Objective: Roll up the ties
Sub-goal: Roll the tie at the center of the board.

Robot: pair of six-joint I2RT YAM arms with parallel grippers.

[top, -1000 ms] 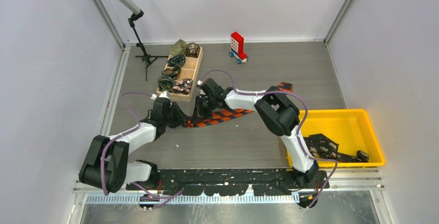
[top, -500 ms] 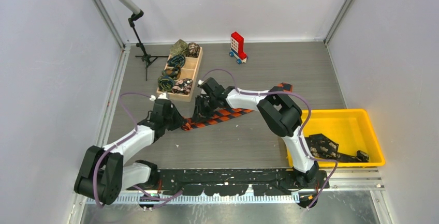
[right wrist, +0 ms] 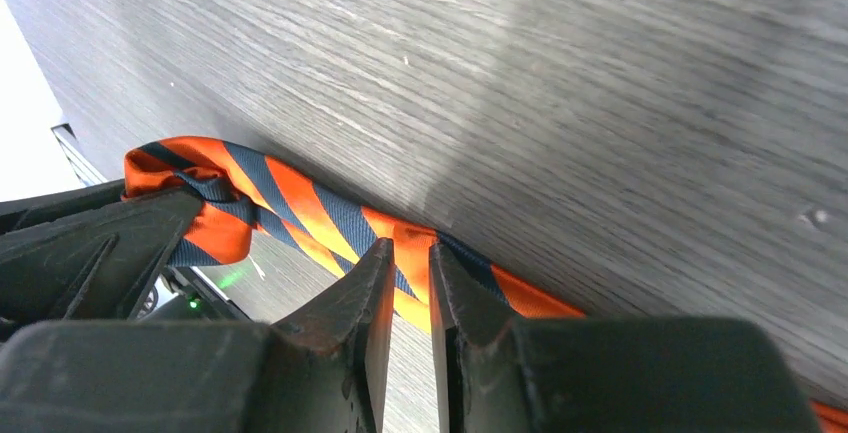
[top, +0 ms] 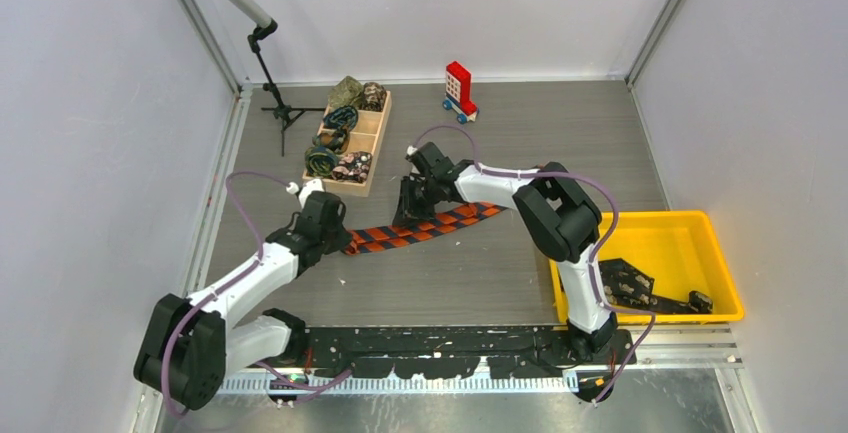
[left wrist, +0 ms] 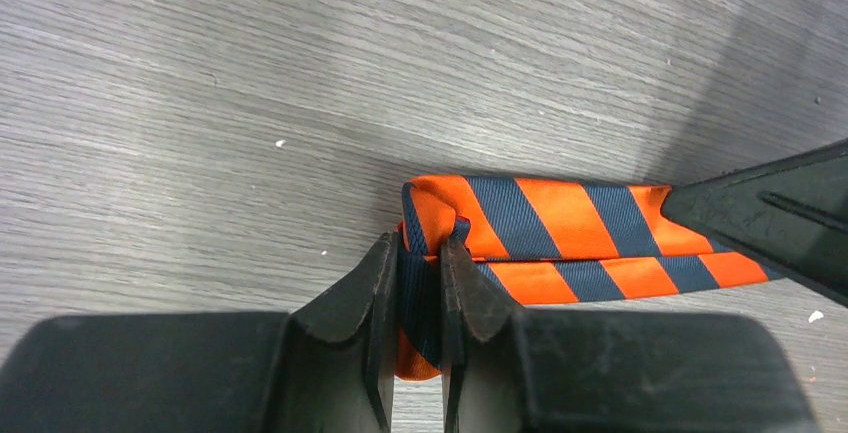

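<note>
An orange-and-dark-blue striped tie (top: 425,228) lies stretched across the middle of the table. My left gripper (top: 338,240) is shut on its folded left end (left wrist: 470,208); the fabric sits pinched between the fingers (left wrist: 372,283). My right gripper (top: 412,215) is part open around the tie (right wrist: 330,215) further along its length. The left gripper's black tip also shows at the left of the right wrist view (right wrist: 90,243).
A wooden tray (top: 370,143) with several rolled ties stands at the back left. A black tripod (top: 277,105) stands beside it. A red-and-white toy block on blue wheels (top: 459,91) sits at the back. A yellow bin (top: 700,228) holding dark ties is at the right.
The right gripper has moved right and back, drawing the tie out longer and straighter. The left gripper has shifted slightly with the tie's left end still in it.
</note>
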